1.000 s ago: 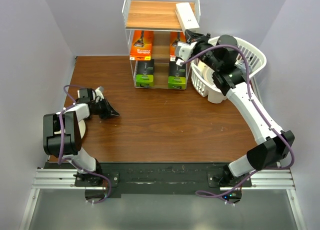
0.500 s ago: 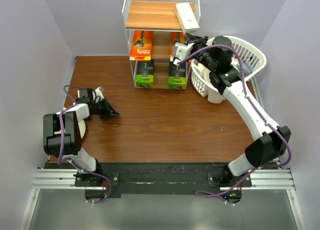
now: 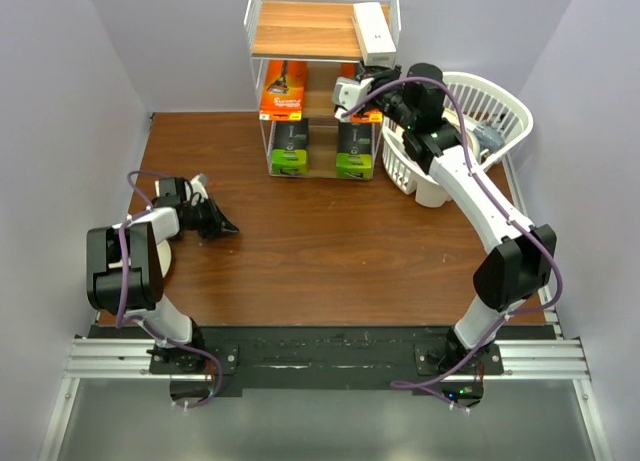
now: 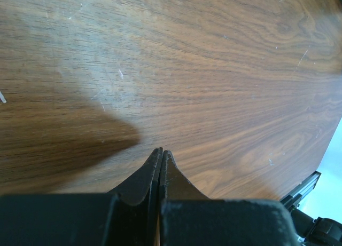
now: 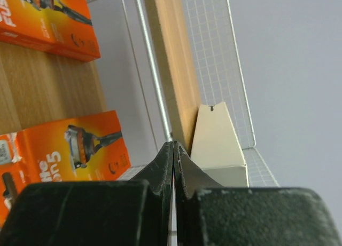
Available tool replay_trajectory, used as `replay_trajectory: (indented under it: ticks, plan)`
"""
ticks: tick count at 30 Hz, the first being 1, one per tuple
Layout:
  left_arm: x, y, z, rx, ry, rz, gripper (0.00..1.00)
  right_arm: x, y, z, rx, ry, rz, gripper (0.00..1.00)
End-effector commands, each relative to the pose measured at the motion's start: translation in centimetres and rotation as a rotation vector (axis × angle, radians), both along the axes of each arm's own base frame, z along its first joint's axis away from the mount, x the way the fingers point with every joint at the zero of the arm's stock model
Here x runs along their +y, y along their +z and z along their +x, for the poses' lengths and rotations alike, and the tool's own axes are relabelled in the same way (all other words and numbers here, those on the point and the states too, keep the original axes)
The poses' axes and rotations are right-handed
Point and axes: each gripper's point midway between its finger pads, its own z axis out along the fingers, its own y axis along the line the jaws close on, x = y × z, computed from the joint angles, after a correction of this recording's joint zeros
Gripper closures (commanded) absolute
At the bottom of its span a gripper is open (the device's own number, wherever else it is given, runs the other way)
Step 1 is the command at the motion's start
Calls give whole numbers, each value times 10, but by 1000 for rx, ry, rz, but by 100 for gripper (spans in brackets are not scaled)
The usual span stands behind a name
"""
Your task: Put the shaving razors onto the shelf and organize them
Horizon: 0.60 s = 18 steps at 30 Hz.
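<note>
The shelf [image 3: 300, 26] stands at the table's far middle. One long white box [image 3: 372, 33] lies on the right of its top board. Two orange cards [image 3: 283, 89] stand on the middle tier, the right one partly hidden by my right gripper. Two black boxes with lime-green ends [image 3: 288, 147] stand on the lowest tier. A second white box is not in view. My right gripper [image 3: 347, 89] is shut and empty at the shelf's right front. In the right wrist view its tips [image 5: 173, 144] sit by the top board's edge [image 5: 171, 70], beside the white box [image 5: 216, 142] and an orange card [image 5: 69, 144]. My left gripper [image 3: 222, 226] is shut and empty, low over the table [image 4: 161, 151].
A white slotted plastic basket [image 3: 500, 96] stands right of the shelf, under my right arm, with something grey-blue [image 3: 490, 136] inside. The brown table [image 3: 330, 241] is walled by purple panels on three sides. The arm bases sit on the rail at the near edge.
My right gripper has moved left and further toward the shelf front, staying shut. The left arm has not moved.
</note>
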Motion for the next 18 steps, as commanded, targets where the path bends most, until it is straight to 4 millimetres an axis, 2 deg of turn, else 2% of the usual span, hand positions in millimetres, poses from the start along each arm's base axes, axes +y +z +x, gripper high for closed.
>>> replay_trajectory:
  ticks: [1,3,9,13,14,15,17,18]
  plan:
    - [3,7,11,-52,-19,28,100,-1,56,-3,-135,13,70,100]
    - [3,6,11,-50,-19,29,100,3,63,-4,-144,30,88,100]
    - [2,7,14,-49,-24,26,100,19,47,-17,-76,102,85,100]
    - [0,6,15,-47,-31,26,100,23,37,-31,-14,131,83,82]
    - [0,7,15,-47,-31,26,100,25,31,-34,11,142,75,74]
    - [-3,6,15,-46,-38,24,100,25,38,-41,0,151,80,71]
    - [-4,6,15,-46,-43,24,100,27,30,-48,31,162,71,62]
    - [-6,6,14,-44,-47,24,100,26,36,-55,20,173,72,59]
